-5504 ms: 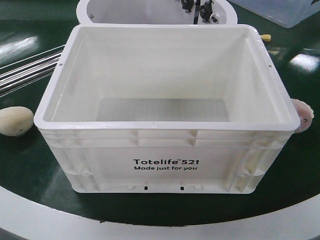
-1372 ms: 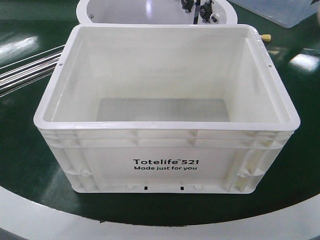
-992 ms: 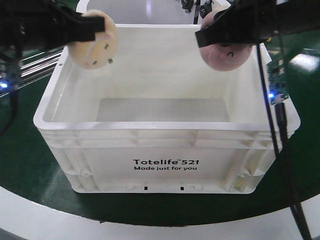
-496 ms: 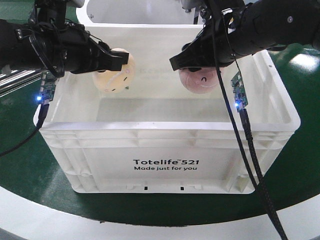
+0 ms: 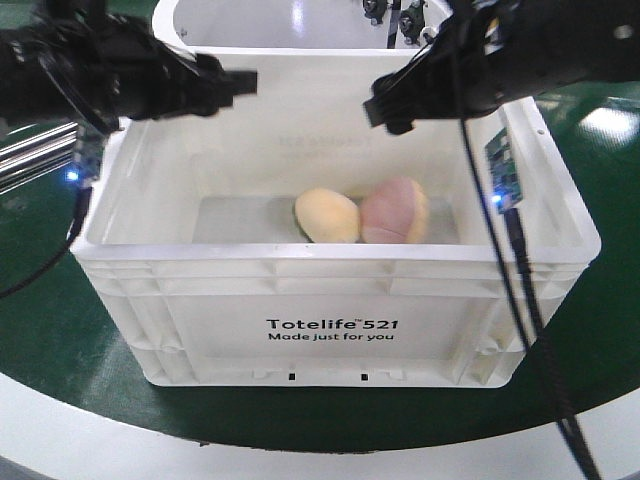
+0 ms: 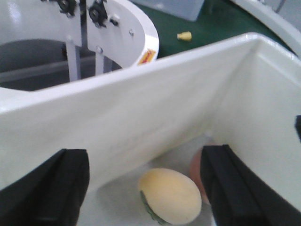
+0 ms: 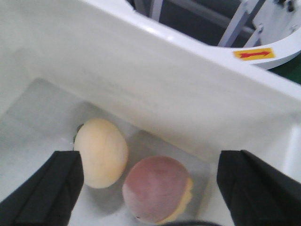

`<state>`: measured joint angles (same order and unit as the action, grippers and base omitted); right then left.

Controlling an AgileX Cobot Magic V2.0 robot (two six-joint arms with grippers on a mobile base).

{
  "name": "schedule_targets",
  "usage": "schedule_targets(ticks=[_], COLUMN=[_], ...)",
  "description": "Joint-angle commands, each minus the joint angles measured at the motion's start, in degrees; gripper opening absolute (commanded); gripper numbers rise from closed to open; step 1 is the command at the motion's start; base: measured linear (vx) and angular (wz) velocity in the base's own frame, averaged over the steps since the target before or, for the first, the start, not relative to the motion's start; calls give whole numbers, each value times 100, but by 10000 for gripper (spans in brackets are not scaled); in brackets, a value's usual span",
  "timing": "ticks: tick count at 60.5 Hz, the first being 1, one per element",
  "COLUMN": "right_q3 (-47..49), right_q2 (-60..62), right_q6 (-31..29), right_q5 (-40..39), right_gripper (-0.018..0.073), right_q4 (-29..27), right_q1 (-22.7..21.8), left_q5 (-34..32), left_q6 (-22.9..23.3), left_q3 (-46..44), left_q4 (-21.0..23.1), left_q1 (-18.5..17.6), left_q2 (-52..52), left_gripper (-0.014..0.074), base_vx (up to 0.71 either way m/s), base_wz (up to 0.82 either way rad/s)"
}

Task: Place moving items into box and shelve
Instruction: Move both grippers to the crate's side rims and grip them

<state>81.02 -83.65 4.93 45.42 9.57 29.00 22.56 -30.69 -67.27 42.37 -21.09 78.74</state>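
Box (image 5: pixel 330 330) stands square on the green table (image 5: pixel 40 320), top open, printed side toward the front camera.

Left gripper (image 5: pixel 232 84): hovers over the left half of the box, near rim level. Wrist view shows the jaws spread wide with nothing between them. Risk: on pulling out, a finger catches the back wall or rim and shoves the box.

Cream ball (image 5: pixel 327 216): on the box floor, toward the back, lying loose.

Pink ball (image 5: pixel 395 212): just right of it, the two touching. Both are round and nothing wedges them. My guess is they roll as soon as the box tilts, shifting the load during the lift to the shelf.

Right gripper (image 5: pixel 388 103): over the right half, jaws likewise spread and empty. Same rim hazard.

Cable (image 5: pixel 520 280): hangs from the right arm across the front right corner. It could snag the ribbed rim and drag or tip the box when that arm moves.
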Motion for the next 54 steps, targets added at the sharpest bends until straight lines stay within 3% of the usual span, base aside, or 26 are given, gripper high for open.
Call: schedule_targets(ticks=[1, 7, 14, 23, 28, 33, 54], right_q3=[179, 162, 116, -614, -1034, -1219, -1256], right_q2=[578, 896, 1086, 1109, 1109, 1027, 313], right_q6=[231, 187, -250, -1266, -1797, -1974, -1872], right_q5=[-211, 30, 247, 27, -304, -497, -566], right_gripper=[622, 615, 600, 592, 592, 592, 592], right_q4=[411, 411, 308, -1010, -1849, -2275, -2429], right_q1=[-213, -689, -1471, -2398, -2474, -2461, -2445], left_q5=[-454, -415, -250, 656, 710, 689, 1319], left_q6=[317, 410, 480, 1457, 1926, 2224, 2339], left_q3=[-180, -180, -180, -168, -168, -168, -168], left_q4=[157, -26, -913, -1830, -2095, -2151, -2131], left_q1=[188, 412, 659, 959, 976, 976, 847], left_q2=[-458, -742, -998, -949, -850, -749, 179], left_gripper=[585, 585, 585, 585, 585, 585, 585], base_vx=[0, 0, 0, 0, 0, 0, 0], base_wz=[0, 0, 0, 0, 0, 0, 0])
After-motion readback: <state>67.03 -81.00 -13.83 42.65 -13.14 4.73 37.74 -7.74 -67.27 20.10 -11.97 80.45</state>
